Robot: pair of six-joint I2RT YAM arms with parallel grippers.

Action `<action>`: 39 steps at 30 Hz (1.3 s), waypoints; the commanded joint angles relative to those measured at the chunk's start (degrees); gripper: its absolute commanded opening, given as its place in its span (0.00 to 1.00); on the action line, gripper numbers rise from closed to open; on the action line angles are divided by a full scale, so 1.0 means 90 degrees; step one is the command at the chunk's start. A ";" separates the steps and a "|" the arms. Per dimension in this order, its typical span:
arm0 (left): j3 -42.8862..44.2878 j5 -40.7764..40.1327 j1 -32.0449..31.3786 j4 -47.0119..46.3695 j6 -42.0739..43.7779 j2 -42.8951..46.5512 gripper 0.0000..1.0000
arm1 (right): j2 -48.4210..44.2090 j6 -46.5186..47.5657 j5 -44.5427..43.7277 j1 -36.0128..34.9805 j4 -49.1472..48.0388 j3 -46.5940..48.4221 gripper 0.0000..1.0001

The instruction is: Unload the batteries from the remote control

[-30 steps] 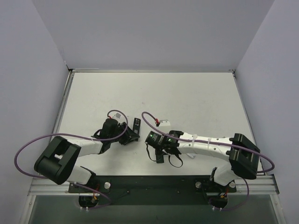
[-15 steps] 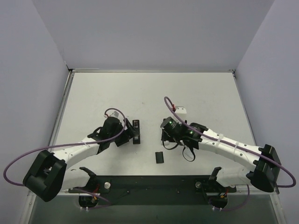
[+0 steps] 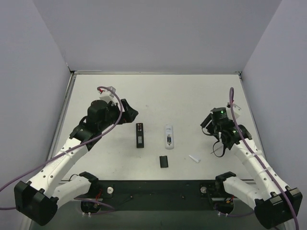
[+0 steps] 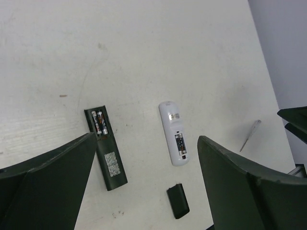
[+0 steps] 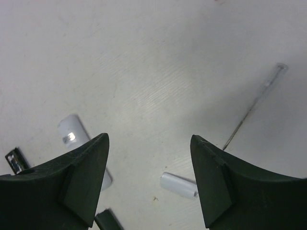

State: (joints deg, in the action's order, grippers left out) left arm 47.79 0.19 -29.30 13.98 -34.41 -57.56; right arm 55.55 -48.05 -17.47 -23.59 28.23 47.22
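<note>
Left fingers (image 4: pixel 53 177): spread wide with nothing in them. A second back they were closed right at the black remote (image 3: pixel 139 135), so they'd let go and risen well above it.
Right fingers (image 5: pixel 81 177): also apart and empty. They'd been huddled mid-bench and had swung out to the right side.
Black remote: lay flat on the bench (image 3: pixel 201 96) between the two arms, back side up, with the slot open.
Batteries (image 4: pixel 99 123): both still sat side by side in the black remote's open slot, so not out yet.
Black cover (image 3: pixel 164 161): lay loose near the front edge, apart from its remote.
White remote (image 3: pixel 169 136): just right of the black one, and only showed once the right arm cleared. Its slot was open too, and it looked loaded.
White cover (image 3: pixel 194 158): a small pale piece toward the right arm.
Thin stick (image 4: pixel 250 135): off to the right, untouched.
Upshot: the cover-off part looked done, and I'd guess prying the batteries out was next.
</note>
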 commanded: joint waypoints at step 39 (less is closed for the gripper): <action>-0.0173 0.3544 0.1166 -0.0332 0.0621 -0.0499 0.88 | 0.3592 -0.0403 0.0847 0.4506 -0.0558 -0.0325 0.36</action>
State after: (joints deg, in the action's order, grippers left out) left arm 46.30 30.20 -19.11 15.14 -27.86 -62.06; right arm 85.60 -52.14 -10.85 16.16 23.22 44.95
